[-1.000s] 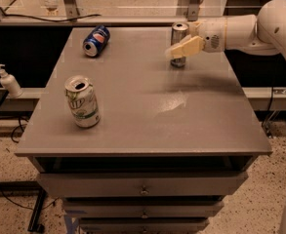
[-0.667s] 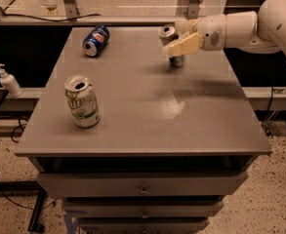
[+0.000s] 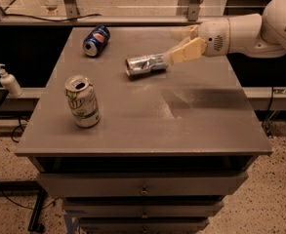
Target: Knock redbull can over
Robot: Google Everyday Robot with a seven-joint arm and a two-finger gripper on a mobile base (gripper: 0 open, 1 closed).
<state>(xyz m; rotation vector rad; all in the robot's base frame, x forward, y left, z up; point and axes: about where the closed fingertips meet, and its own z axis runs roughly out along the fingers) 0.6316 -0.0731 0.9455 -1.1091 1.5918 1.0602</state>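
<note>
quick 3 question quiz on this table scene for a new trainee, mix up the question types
1. True or false: the redbull can stands upright.
2. Which can stands upright? A) redbull can B) Pepsi can C) white-and-green can
3. Where is the gripper?

Key:
1. False; it lies on its side.
2. C
3. Over the far part of the table, right by the end of the redbull can nearest the arm, fingers apart.
</note>
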